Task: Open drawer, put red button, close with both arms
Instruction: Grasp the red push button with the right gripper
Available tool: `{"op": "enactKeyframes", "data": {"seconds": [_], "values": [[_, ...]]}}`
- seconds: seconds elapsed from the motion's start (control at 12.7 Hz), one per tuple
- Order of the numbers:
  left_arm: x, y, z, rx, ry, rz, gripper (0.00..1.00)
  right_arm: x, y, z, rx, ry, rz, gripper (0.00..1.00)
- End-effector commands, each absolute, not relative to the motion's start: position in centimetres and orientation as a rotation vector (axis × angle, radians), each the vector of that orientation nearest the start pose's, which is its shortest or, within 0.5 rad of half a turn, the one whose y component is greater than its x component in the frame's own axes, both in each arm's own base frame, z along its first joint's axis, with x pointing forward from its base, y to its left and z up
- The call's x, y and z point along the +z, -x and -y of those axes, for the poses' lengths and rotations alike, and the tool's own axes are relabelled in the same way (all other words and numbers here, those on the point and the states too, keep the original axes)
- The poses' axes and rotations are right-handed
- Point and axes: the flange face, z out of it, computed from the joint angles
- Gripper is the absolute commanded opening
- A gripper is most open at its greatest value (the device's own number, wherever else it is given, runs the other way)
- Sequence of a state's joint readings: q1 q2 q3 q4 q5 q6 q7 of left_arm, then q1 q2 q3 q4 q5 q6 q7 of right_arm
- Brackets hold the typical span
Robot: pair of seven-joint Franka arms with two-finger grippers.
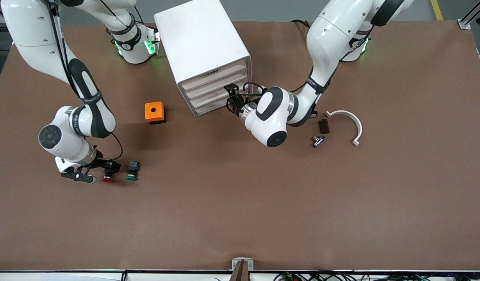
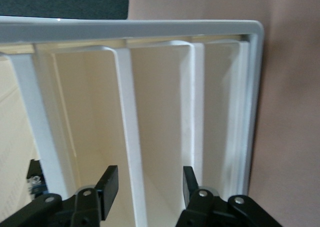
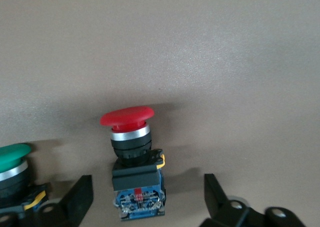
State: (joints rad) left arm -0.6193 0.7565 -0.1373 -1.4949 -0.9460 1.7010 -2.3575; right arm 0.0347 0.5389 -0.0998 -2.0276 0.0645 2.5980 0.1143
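My right gripper (image 3: 145, 197) straddles the red button (image 3: 131, 152), fingers apart — my left gripper (image 2: 145, 192), open, brackets a drawer (image 2: 132, 137) front.

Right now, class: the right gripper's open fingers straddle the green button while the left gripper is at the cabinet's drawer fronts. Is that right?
Not quite. The right wrist view shows the right gripper, fingers open, straddling the red button; the green button lies beside it, outside the fingers. The left gripper is indeed at the cabinet's drawer fronts.
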Motion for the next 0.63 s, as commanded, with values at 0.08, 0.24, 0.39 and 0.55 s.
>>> {"op": "enactKeyframes", "data": {"seconds": [0.08, 0.24, 0.39, 0.55], "values": [[23.1, -43.5, 52.4, -1.805, -1.677, -2.694, 0.60, 18.1, -60.0, 3.4, -0.062, 3.123, -0.370, 0.07], [22.1, -42.4, 53.1, -1.824, -1.697, -2.700, 0.56, 18.0, -60.0, 3.4, -0.054, 3.123, -0.372, 0.00], [21.6, -41.8, 53.4, -1.841, -1.704, -2.701, 0.47, 18.6, -60.0, 3.5, -0.052, 3.122, -0.367, 0.00], [21.7, -41.6, 53.6, -1.843, -1.711, -2.697, 0.25, 20.7, -60.1, 3.1, 0.003, 3.101, -0.409, 0.00]]}}
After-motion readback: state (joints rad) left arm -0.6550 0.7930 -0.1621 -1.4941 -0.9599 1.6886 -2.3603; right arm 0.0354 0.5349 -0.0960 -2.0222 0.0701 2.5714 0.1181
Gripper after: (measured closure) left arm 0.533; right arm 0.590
